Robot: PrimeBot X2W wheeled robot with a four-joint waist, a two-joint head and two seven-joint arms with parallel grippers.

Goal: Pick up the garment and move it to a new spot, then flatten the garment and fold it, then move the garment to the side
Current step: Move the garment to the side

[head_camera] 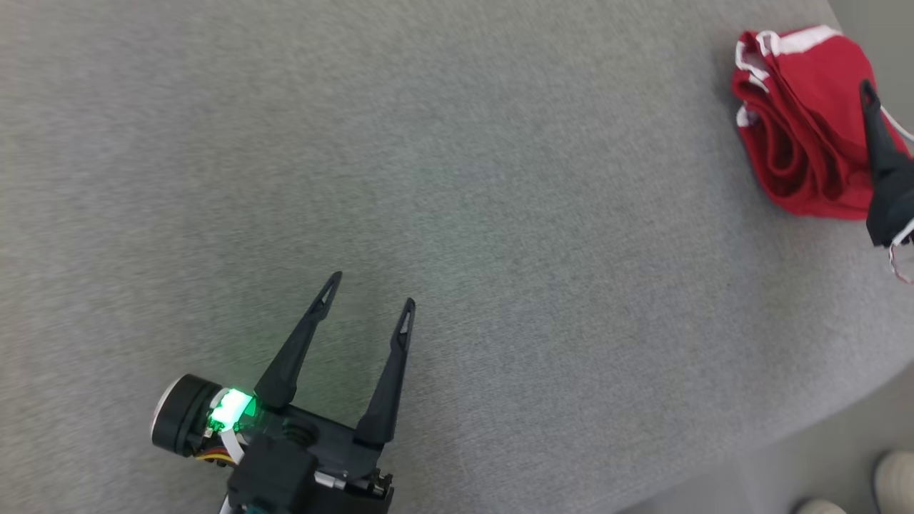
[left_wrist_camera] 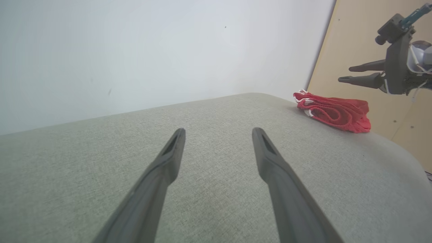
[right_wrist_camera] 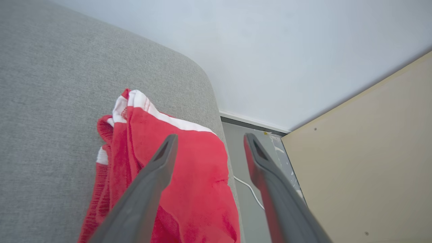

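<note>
The garment (head_camera: 800,121) is red with white trim and lies folded in a small bundle at the far right corner of the grey fabric surface (head_camera: 500,214). It also appears in the left wrist view (left_wrist_camera: 337,113) and the right wrist view (right_wrist_camera: 199,175). My right gripper (right_wrist_camera: 210,137) hovers above the garment's outer edge, open, with nothing between its fingers; one finger (head_camera: 875,135) crosses the cloth in the head view. My left gripper (head_camera: 372,290) is open and empty over bare surface, far to the left of the garment.
The surface's rounded edge (head_camera: 821,421) runs along the lower right, close beside the garment. A person's pale shoes (head_camera: 896,475) stand on the floor past it. A white cable (right_wrist_camera: 249,190) lies on the floor by a beige panel (right_wrist_camera: 364,162).
</note>
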